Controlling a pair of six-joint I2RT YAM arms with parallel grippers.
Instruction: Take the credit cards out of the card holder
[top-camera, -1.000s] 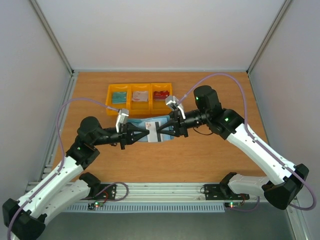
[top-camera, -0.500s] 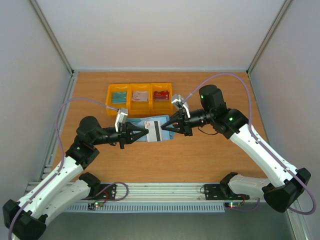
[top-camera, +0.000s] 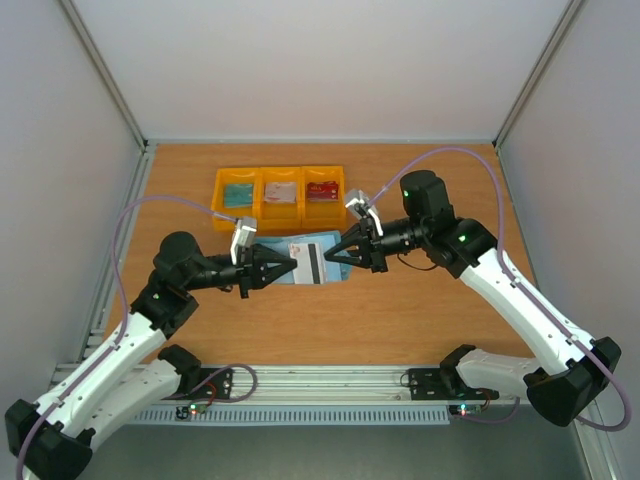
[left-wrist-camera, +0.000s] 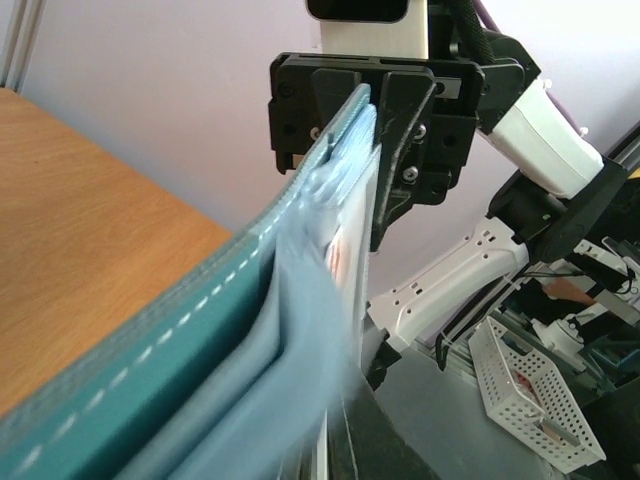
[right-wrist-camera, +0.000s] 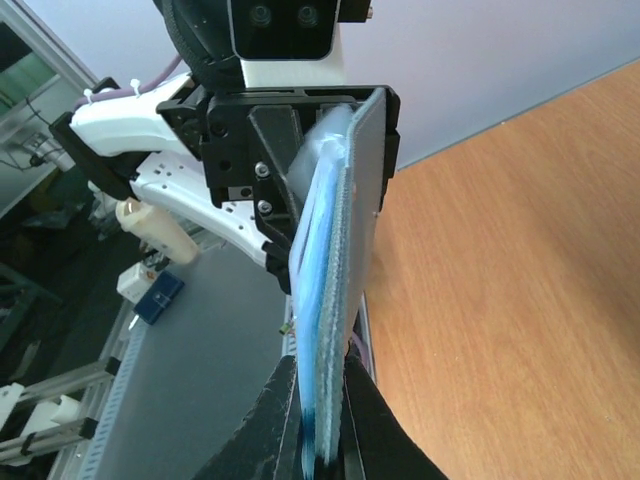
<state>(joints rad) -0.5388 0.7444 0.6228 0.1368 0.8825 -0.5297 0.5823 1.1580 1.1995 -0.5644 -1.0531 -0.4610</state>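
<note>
Change: the right gripper (top-camera: 326, 257) stood part open a second ago. It is now closed and sits slightly further right in the frame. The striped card (top-camera: 308, 262) now shows clear between the two tips. The left gripper (top-camera: 292, 265) has not moved.
Left jaws: closed on the left edge of the striped card.
Right jaws: closed on the holder's right edge. Cannot tell if the card is pinched too.
Holder, place: middle of the top view, held by the right gripper over the table (top-camera: 400, 310).
Holder, make: flat folding rectangle. The outside is teal with a row of white stitches along the edge, and the inside has soft pale blue layers.
Striped card: thin, stiff and pale, with one dark band and some red print.
Table: orange-brown wood grain, matte.
Far row: three yellow bins (top-camera: 280, 170) of moulded plastic, rectangular, side by side in the upper centre. They hold a teal card (top-camera: 238, 194), a whitish card (top-camera: 281, 192) and a red card (top-camera: 323, 189), left to right.
</note>
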